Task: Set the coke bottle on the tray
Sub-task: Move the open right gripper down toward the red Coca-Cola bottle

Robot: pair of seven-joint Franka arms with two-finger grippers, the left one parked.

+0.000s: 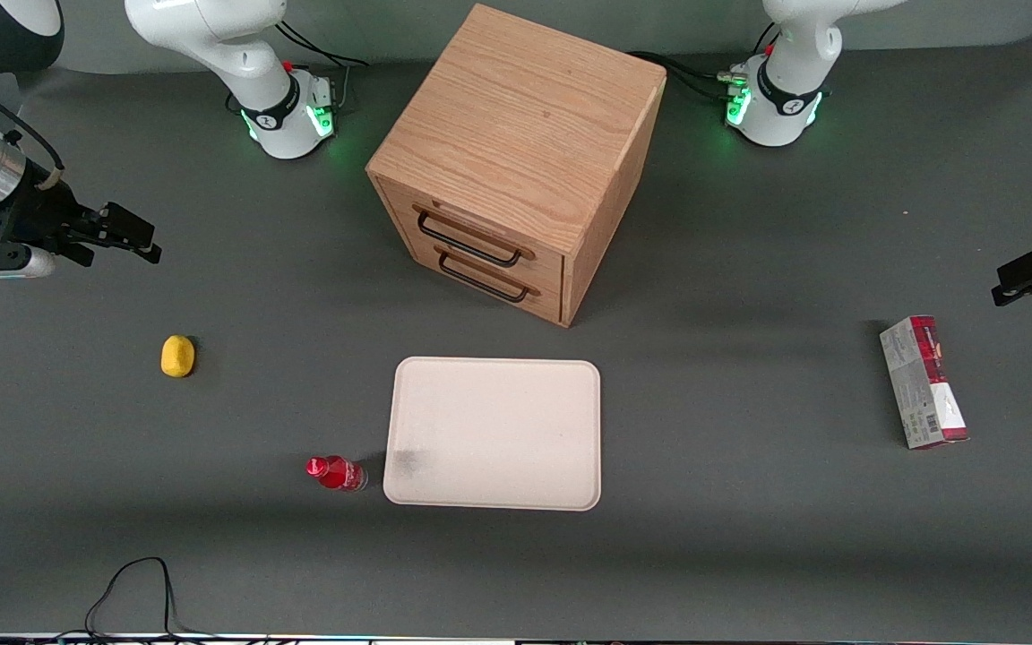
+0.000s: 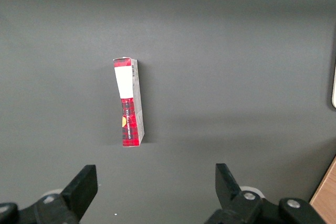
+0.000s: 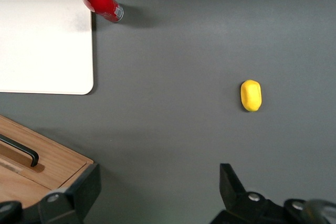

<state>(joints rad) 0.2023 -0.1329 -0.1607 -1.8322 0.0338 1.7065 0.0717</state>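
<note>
The gripper (image 1: 144,240) hangs up at the working arm's end, well apart from the tray (image 1: 494,394), fingers spread wide with nothing in them. The coke bottle (image 1: 337,472) stands just beside the tray's near corner on the dark matte surface (image 1: 749,537). It looks light, smooth, tippy plastic, so I'd pinch the labelled body, not the cap; the tray's flat, cream, low-rimmed.

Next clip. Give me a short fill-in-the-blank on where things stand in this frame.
1. The coke bottle stands on the table beside the ____, not on it.
2. The tray holds ____ objects.
3. The gripper, high above the table, has its fingers ____.
4. Both cabinet drawers are ____.

Missing words: tray; no; open; shut
</note>
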